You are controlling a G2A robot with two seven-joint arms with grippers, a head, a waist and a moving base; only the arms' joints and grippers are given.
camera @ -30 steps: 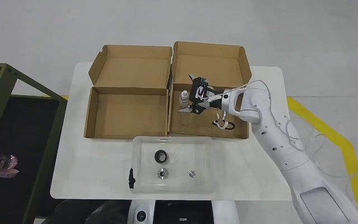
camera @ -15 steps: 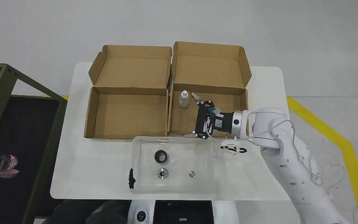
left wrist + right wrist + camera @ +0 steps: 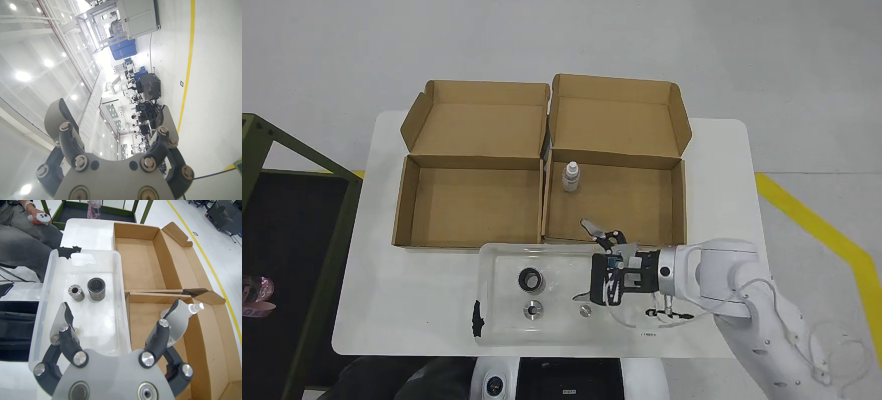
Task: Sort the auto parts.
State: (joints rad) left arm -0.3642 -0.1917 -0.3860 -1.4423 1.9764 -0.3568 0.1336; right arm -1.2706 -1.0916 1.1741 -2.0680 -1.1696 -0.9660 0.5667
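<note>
We see the right claw (image 3: 587, 262) wide open and empty above the 3 o'clock end of a clear bin (image 3: 487, 262), at the worktop's (image 3: 372, 300) 6 o'clock edge. The bin holds a bearing (image 3: 531, 279), a steel bush (image 3: 533, 309) and a small part (image 3: 585, 310). A bottle (image 3: 570, 177) stands in the right box (image 3: 642, 200). The left claw (image 3: 113, 108) gapes wide, also empty.

Brown boxes (image 3: 472, 205) — clear bin (image 3: 504, 262)
</note>
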